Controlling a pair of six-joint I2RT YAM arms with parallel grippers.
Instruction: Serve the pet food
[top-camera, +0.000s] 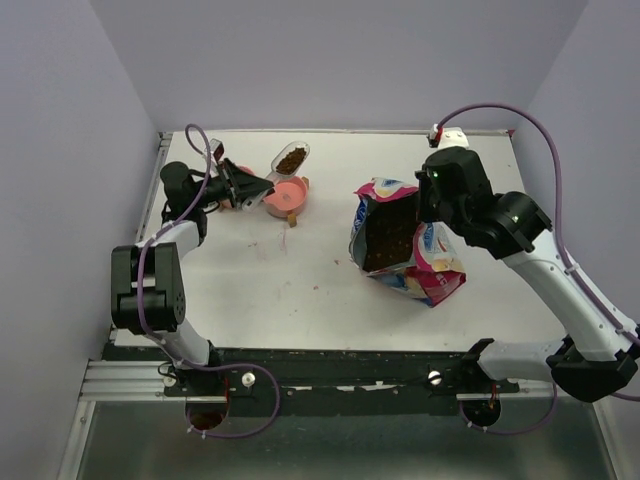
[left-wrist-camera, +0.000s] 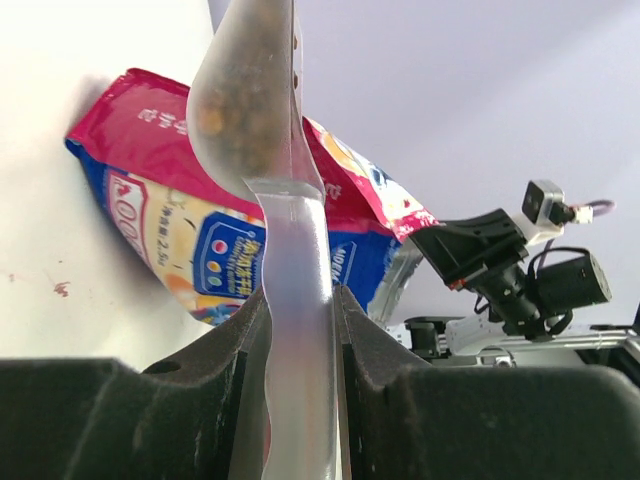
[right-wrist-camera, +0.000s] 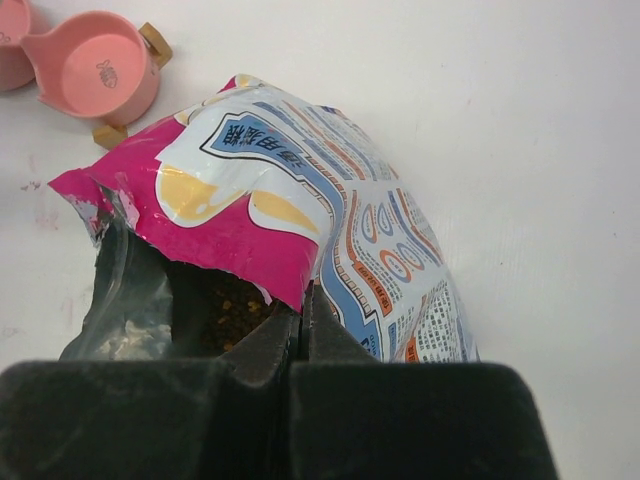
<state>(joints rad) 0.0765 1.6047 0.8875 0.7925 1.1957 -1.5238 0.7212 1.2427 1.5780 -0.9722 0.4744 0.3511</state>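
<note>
- While the left gripper (left-wrist-camera: 300, 310) has both fingers clamped on the handle of the one clear scoop (left-wrist-camera: 290, 215), the cup end sticks out ahead of it, with pet food (left-wrist-camera: 240, 100) showing brown through the plastic.
- Right gripper (right-wrist-camera: 303, 300): fingers pressed together, pinching the torn top edge of the single pink bag (right-wrist-camera: 300, 190), so its mouth gapes open.
- So the kibble sits in two spots: one load in the scoop, and the rest loose and dark down inside the bag. You can see that lot from the top camera and just past the right fingers.
- From above, the scoop hangs just behind the bowls (top-camera: 287, 194), toward the far left of the table (top-camera: 300, 280). The bag is well apart from them, over on the right.
- Bowl count is two, both pink, side by side, with small wooden bits at the edges. The right wrist view cuts one off at the frame edge, and the whole one has a little fish mark on its floor.
- In the way: seen from above, the left wrist covers part of the left bowl, and the right arm hides the bag's far corner. A few specks lie on the table between bowls and bag.
</note>
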